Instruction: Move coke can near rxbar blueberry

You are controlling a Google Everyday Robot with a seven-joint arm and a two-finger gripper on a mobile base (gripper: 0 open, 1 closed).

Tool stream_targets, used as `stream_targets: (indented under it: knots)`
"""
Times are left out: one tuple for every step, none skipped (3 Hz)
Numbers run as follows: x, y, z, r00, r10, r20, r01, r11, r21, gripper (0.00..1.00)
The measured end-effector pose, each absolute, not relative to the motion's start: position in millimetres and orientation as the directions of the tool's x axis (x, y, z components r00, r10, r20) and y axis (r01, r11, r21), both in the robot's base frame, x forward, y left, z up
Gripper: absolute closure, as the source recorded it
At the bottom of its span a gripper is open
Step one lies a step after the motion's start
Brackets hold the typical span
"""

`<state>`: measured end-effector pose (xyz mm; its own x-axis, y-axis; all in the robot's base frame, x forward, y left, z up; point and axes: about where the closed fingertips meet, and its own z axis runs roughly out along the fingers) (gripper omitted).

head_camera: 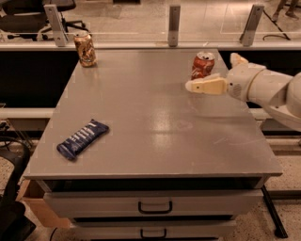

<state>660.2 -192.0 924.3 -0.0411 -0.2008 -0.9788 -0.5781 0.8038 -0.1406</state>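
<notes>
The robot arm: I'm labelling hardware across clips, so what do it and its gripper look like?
The arm is smooth white, with rounded shells and a bulbous wrist. The gripper, close to the coke can, is cream-tan and tapered. No cables or markings show.

Office-style robot lab: grey drawer cabinet (141, 94), rolling office chair (19, 7), speckled floor (207, 19), jaws above its top.

A red-orange, white-marked, silver-topped metal coke can (202, 65) stands at the grey counter's (150, 117) far right edge, with the cream-white gripper (207, 86) just beside it. A flat, dark blue, white-lettered rxbar blueberry (83, 139) lies near the front left corner. A brown-gold can (85, 49) stands at the far left corner.
</notes>
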Motion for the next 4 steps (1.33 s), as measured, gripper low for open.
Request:
stream_targets:
  knots:
    - [691.5, -175.9, 910.3, -0.022, -0.144, -0.989, -0.616, 0.781, -0.100, 0.00]
    - [712.8, -163.0, 906.7, 0.004, -0.101, -0.995, -0.640, 0.765, -0.080, 0.00]
    - [731.5, -149.2, 909.9, 0.037, -0.073, -0.997, -0.664, 0.743, -0.079, 0.00]
    - [750.1, -142.9, 906.0, 0.036, -0.048, -0.998, -0.680, 0.731, -0.060, 0.17]
